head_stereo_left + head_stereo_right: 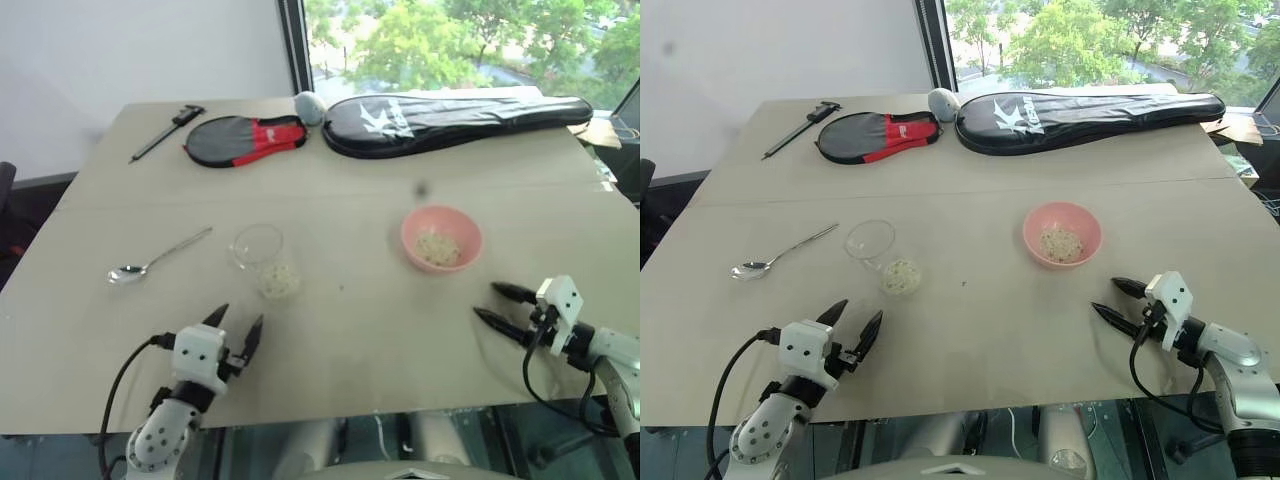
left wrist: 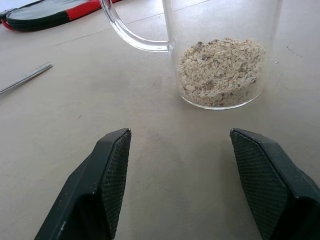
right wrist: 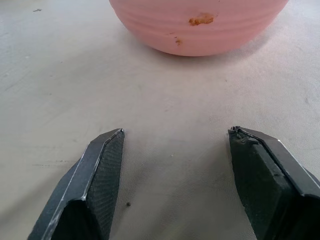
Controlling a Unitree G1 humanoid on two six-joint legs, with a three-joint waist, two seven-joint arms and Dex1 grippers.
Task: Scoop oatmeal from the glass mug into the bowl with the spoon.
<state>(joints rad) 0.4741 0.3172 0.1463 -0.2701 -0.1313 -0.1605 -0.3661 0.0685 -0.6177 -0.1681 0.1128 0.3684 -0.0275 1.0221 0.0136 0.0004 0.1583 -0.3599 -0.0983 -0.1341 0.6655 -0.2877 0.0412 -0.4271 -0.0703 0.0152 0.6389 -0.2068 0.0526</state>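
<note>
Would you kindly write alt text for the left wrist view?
A clear glass mug holding a low heap of pale oatmeal stands on a beige table, just ahead of the open left gripper. The spoon handle lies off to one side.

The left gripper (image 1: 238,330) hangs low at the near left edge of the scene, its two black fingers (image 2: 107,175) spread well apart with nothing between them, pointing away toward the far side. The right gripper (image 1: 497,305) sits at the near right, angled inward toward the left and tipped slightly downward, its fingers (image 3: 95,185) likewise parted and empty. Both forearms reach in from the near edge, each with a black cable looping from its white wrist housing.
</note>
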